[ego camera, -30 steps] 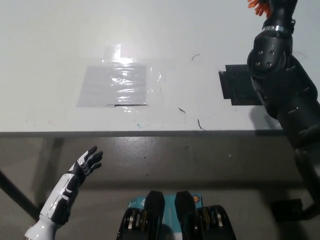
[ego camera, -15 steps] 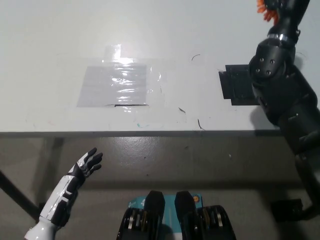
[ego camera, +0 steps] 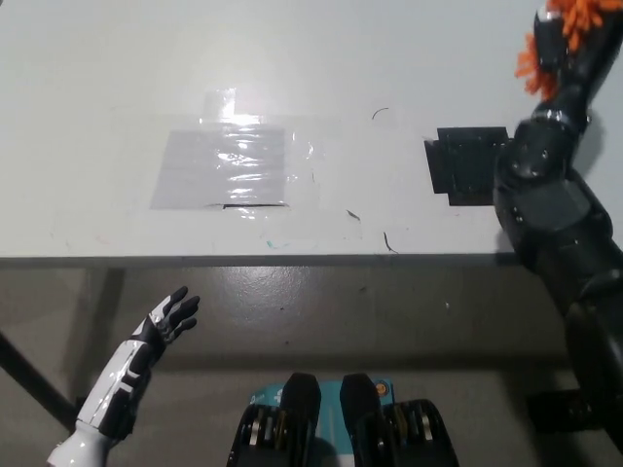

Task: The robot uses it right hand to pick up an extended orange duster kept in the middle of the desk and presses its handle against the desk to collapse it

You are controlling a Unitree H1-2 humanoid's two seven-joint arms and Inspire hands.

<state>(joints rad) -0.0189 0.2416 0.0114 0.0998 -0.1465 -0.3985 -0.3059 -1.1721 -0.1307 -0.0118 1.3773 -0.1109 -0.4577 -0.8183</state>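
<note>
1. The black right hand (ego camera: 557, 44) sits at the top right corner, closed around the orange duster (ego camera: 563, 29); only fluffy orange tufts show beside and above it.
2. Its dark, rounded, matte arm (ego camera: 550, 209) runs down the right edge.
3. The white left hand (ego camera: 171, 316) rests low at the lower left, below the desk edge, fingers (ego camera: 183, 302) spread and holding nothing.
4. The pale, smooth desk (ego camera: 117, 58) carries a glossy, wrinkled clear plastic sheet (ego camera: 232, 165), taped flat.
5. A flat black rectangular piece (ego camera: 465, 165) lies beside the arm. No writing is readable.

Clear plastic sheet (ego camera: 232, 167) and black patch (ego camera: 469, 164) on the desktop
</note>
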